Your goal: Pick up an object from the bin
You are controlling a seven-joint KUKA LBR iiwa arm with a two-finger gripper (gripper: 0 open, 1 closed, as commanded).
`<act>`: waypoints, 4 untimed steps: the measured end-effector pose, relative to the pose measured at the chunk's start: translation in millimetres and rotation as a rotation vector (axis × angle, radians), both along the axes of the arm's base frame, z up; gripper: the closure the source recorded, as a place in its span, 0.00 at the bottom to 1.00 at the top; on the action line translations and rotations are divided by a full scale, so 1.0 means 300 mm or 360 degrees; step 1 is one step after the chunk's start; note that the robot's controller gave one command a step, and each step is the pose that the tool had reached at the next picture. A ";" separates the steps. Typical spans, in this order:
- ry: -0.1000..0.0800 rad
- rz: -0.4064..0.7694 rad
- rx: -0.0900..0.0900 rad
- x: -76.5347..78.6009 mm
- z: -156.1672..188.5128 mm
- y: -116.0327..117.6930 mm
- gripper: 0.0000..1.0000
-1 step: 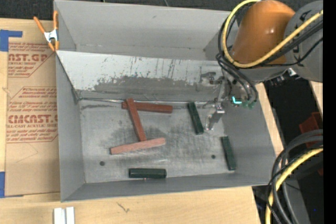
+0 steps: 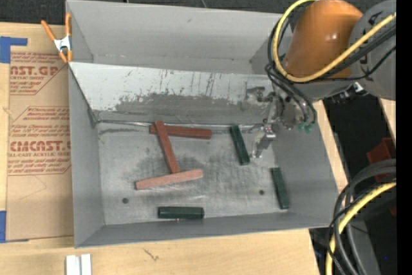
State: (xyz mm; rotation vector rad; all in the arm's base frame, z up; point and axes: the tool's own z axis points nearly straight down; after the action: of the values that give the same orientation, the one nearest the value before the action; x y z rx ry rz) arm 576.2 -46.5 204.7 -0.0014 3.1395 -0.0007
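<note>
My gripper (image 2: 262, 135) is low in the right part of the bin, its metal fingers (image 2: 259, 150) open with nothing between them. A dark green stick (image 2: 239, 145) lies just to its left, slanted and close to the lower fingertip. It is beside the gripper, not between the fingers. Another dark green stick (image 2: 279, 187) lies below and to the right, near the bin's right wall.
Left of centre, three red-brown sticks lie close together: one level (image 2: 183, 132), one slanted (image 2: 168, 150) and a paler one (image 2: 168, 180). A third dark green stick (image 2: 181, 212) lies by the front wall. The arm's orange cover and cables hang over the bin's right rim.
</note>
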 end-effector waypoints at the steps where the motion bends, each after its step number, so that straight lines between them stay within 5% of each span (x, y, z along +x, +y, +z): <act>1: -0.0006 0.0160 -0.0001 0.020 -0.180 -0.012 0.00; 2: -0.0004 0.0437 -0.0001 0.039 -0.418 -0.077 0.00; 3: 0.0002 0.0597 0.0000 0.025 -0.405 -0.074 0.00; 4: 0.0029 0.1062 0.0001 0.049 -0.440 -0.048 1.00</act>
State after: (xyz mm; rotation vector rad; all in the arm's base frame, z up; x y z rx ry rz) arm 591.0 -60.8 72.7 -1.0355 2.9826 0.0010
